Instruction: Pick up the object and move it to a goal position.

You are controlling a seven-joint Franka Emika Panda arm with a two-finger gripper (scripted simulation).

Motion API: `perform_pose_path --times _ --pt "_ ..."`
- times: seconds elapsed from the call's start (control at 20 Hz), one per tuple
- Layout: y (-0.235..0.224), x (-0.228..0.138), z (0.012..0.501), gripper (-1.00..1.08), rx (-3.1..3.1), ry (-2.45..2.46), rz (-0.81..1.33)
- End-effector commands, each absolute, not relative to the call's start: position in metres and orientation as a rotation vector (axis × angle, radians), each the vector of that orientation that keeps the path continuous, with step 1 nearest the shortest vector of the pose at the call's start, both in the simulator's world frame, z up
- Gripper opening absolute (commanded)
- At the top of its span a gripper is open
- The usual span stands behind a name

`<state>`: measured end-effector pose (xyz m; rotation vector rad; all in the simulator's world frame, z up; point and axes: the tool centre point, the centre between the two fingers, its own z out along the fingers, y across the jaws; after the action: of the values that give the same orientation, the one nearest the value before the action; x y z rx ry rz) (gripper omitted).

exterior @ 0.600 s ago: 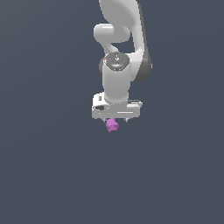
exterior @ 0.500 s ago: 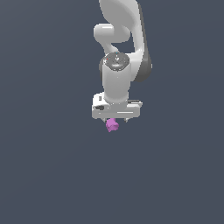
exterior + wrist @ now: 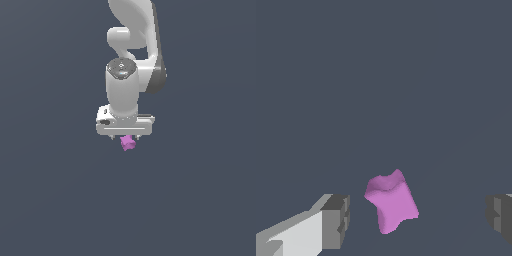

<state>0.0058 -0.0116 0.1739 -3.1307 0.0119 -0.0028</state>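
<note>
The object (image 3: 391,202) is a small magenta-pink blocky chunk with rounded edges, lying on the dark grey floor. In the wrist view it sits between my two fingers, nearer to the light grey finger (image 3: 336,220) than to the other finger (image 3: 500,217), and touches neither. My gripper (image 3: 418,220) is open wide and empty. In the exterior view the gripper (image 3: 127,139) points straight down from the white arm, and the object (image 3: 128,143) shows just below the hand. The fingertips are mostly hidden there.
A flat, uniform dark grey floor (image 3: 60,200) lies all around. The white arm (image 3: 131,55) rises behind the hand. No goal marker shows in either view.
</note>
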Motion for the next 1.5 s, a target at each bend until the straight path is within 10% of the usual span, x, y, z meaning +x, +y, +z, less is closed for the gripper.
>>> perform_pose_path --times 0.0,1.45 --pt "-0.012 0.006 0.174 1.0 -3.13 0.013 -0.003" --pt "-0.001 -0.054 0.092 1.0 -3.071 -0.661 0.0"
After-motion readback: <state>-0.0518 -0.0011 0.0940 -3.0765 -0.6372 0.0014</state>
